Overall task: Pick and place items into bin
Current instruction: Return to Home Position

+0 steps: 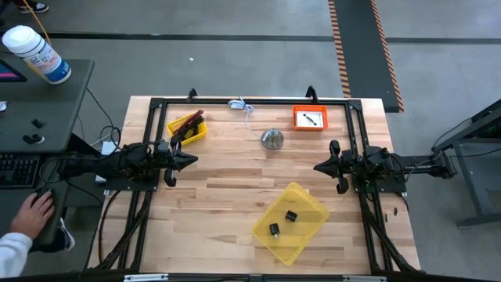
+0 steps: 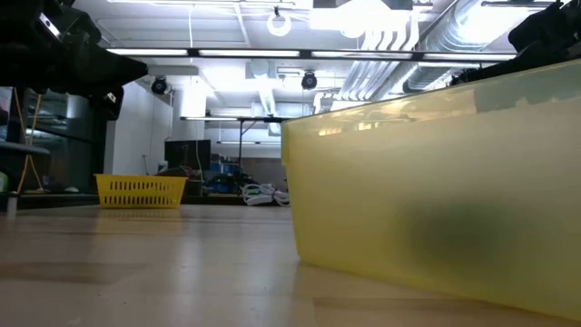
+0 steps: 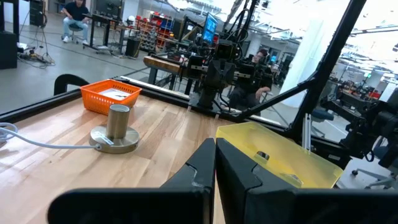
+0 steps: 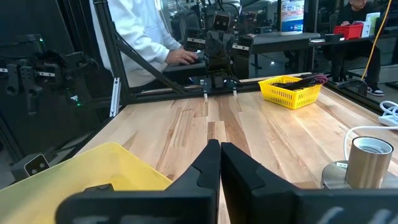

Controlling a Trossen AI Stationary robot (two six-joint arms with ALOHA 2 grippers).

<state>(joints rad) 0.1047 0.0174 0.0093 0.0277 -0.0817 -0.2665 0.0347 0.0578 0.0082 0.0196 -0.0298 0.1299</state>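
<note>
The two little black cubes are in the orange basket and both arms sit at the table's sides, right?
Not quite: the high view shows the cubes in the big yellow bin, not the orange basket. The left gripper and right gripper do sit at the sides.

Three bins are sitting on the table: one orange basket (image 1: 310,128), one small yellow basket (image 1: 197,134), and one large yellow bin (image 1: 309,204) holding two black cubes (image 1: 290,216) (image 1: 274,229), plus one silver dome (image 1: 272,139).

Robotics laboratory in an open industrial hall: exposed ceiling ducts (image 2: 427,41), strip lights (image 2: 227,53), concrete floor (image 1: 235,63) with hazard-striped tape (image 1: 341,47), equipment-laden workbenches (image 3: 168,62), seated person (image 3: 74,15) beyond.
</note>
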